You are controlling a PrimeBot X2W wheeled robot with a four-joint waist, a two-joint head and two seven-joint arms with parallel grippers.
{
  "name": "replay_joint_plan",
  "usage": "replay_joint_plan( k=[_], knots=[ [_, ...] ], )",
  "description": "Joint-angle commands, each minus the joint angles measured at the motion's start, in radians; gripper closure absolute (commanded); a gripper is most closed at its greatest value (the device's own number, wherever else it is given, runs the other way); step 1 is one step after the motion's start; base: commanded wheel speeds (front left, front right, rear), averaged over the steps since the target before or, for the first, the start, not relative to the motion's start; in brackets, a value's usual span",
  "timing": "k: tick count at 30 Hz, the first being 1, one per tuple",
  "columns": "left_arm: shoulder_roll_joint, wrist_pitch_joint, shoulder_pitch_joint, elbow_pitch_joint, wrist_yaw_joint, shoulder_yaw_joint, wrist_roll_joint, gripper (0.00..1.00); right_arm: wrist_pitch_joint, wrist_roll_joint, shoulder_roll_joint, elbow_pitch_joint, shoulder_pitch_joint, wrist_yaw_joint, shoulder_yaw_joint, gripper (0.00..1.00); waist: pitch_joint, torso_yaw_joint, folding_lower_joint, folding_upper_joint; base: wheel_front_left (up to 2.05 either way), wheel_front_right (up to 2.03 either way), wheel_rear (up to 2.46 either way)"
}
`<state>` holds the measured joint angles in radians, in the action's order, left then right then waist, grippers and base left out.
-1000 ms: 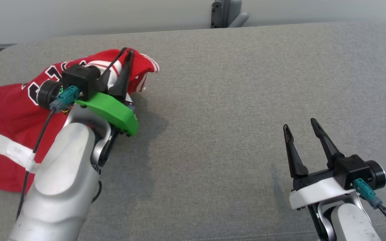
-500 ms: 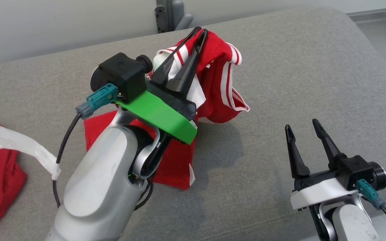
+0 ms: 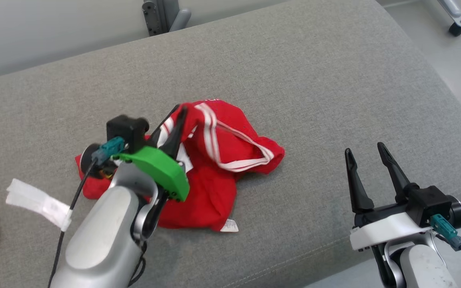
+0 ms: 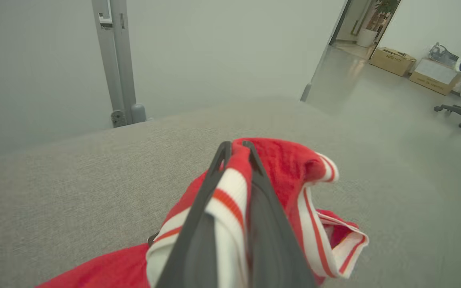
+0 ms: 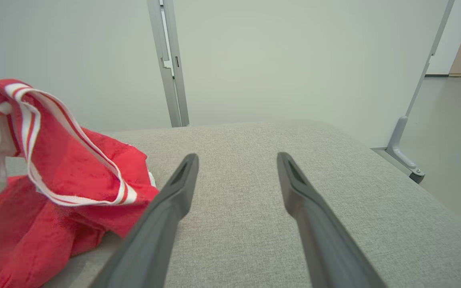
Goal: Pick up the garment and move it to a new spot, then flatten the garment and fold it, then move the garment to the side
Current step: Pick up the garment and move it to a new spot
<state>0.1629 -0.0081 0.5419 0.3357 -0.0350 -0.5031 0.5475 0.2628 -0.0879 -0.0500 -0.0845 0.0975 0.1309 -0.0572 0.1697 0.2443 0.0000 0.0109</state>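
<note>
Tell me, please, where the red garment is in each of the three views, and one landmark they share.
Head view: red garment left of centre, on the grey cushion.
Left wrist view: garment bottom centre, between the shut jaws of the left gripper.
Right wrist view: garment at the left side.
Shared landmark: the grey post behind the cushion.

The garment (image 3: 222, 176) is heaped on the bench (image 3: 294, 80), left of its middle. Its rear fold is pinched between the 2 fingers of the left hand (image 3: 178, 112), set over its left part. The right hand (image 3: 365, 149) is placed well to the right, apart, at the front edge.
</note>
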Motion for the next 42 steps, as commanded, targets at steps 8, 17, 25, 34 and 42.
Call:
replay_joint_plan(
  k=[8,17,25,34,42],
  knots=[
    [0.028,-0.119,-0.056,0.276,-0.011,-0.033,-0.056,1.0,0.003,0.011,-0.001,-0.014,-0.015,0.0,0.006,0.0,0.007,-0.027,0.0,-0.0109,0.0,0.0,0.0],
    [-0.052,-0.24,-0.022,0.439,-0.044,-0.035,-0.04,0.0,0.003,0.035,-0.001,-0.025,-0.023,0.0,0.005,0.0,-0.029,-0.083,0.0,-0.0109,0.0,0.0,0.0],
    [-0.029,-0.257,-0.151,0.203,0.016,0.054,-0.129,0.0,0.003,0.064,-0.001,-0.006,-0.054,0.0,0.029,0.0,-0.075,-0.124,0.0,-0.0109,0.0,0.0,0.0],
    [-0.013,-0.256,-0.424,-0.082,0.071,0.209,-0.218,0.0,0.003,0.107,-0.001,0.025,-0.107,0.0,0.067,0.0,-0.109,-0.171,0.0,-0.0109,0.0,0.0,0.0],
    [-0.032,-0.256,-0.597,-0.146,0.05,0.34,-0.283,0.0,0.003,0.139,-0.001,0.035,-0.155,0.0,0.097,0.0,-0.139,-0.222,0.0,-0.0109,0.0,0.0,0.0]
  ],
)
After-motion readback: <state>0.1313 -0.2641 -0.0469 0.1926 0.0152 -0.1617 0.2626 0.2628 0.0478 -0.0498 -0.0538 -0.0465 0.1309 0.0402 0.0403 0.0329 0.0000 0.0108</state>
